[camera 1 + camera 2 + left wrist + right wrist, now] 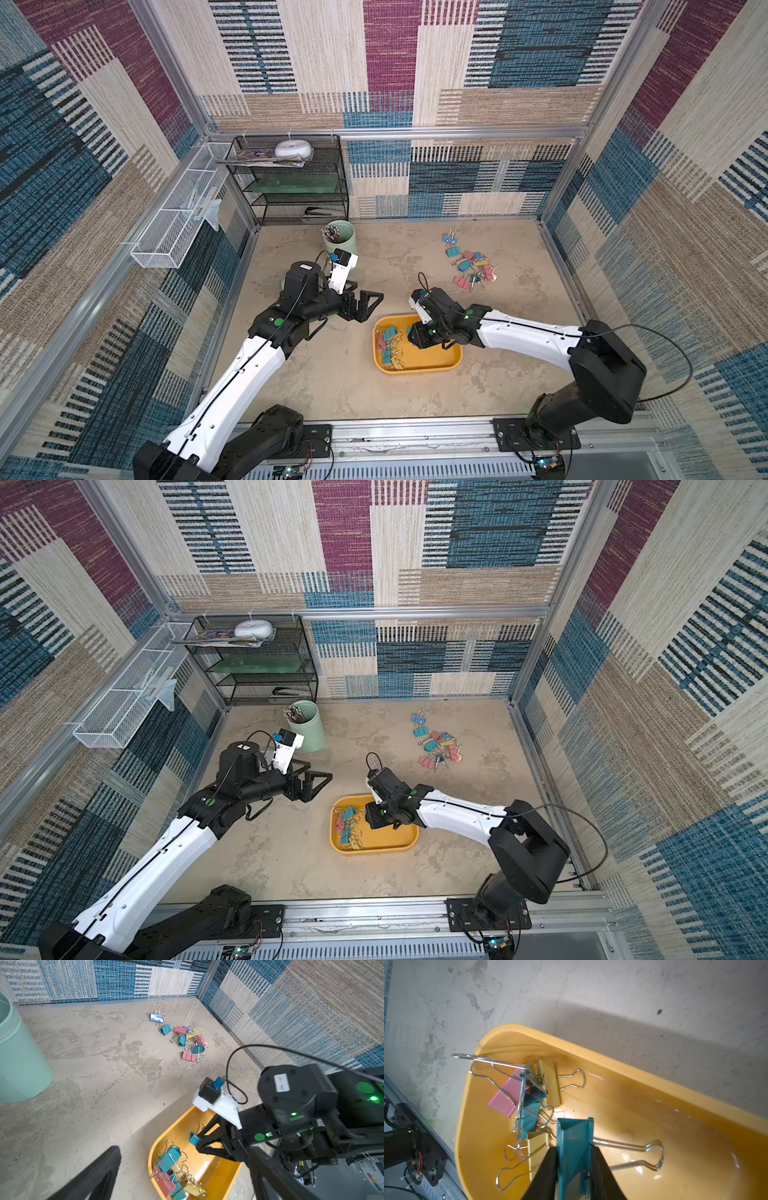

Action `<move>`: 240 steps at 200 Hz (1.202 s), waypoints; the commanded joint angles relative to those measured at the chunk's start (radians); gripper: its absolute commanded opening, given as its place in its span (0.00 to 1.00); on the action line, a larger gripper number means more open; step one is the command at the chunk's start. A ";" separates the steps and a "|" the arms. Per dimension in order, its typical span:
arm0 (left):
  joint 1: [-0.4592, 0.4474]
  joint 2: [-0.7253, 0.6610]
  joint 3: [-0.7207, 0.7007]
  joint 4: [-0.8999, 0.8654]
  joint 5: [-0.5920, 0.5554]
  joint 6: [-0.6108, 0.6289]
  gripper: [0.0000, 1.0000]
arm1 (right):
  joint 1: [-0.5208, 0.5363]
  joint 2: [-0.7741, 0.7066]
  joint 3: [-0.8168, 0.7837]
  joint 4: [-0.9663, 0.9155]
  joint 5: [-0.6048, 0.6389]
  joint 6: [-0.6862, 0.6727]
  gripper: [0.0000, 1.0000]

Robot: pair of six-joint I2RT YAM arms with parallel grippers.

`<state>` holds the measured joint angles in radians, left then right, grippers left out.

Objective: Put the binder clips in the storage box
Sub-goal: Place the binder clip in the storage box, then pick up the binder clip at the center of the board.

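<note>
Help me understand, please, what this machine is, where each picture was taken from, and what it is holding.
These are two robot arms mounted at the front edge of a table. Two pictures come from two cameras overhead that look down on the whole scene. The other two come from small cameras on the arms' wrists. The left end effector is open and empty, not far from a green pen cup. The right end effector is shut on a teal binder clip and holds it over the yellow storage box, where several clips already lie. A pile of loose binder clips lies on the table towards the back right, not yet collected.
</note>
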<state>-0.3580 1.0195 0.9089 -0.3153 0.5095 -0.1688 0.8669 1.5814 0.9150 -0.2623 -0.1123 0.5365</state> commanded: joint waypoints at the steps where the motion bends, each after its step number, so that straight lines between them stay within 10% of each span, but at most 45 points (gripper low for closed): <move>1: 0.001 -0.005 0.002 0.024 0.017 0.009 1.00 | 0.009 0.060 0.017 0.075 0.017 0.025 0.23; 142: 0.001 0.002 0.002 0.023 0.012 0.002 1.00 | 0.020 -0.008 -0.017 0.202 -0.022 0.106 0.37; 240: 0.001 -0.002 0.002 0.024 0.011 0.002 1.00 | -0.174 -0.389 -0.036 0.037 0.554 0.094 0.37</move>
<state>-0.3576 1.0214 0.9089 -0.3153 0.5159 -0.1726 0.7944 1.2381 0.8959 -0.2256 0.3077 0.6487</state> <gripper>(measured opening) 0.997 0.372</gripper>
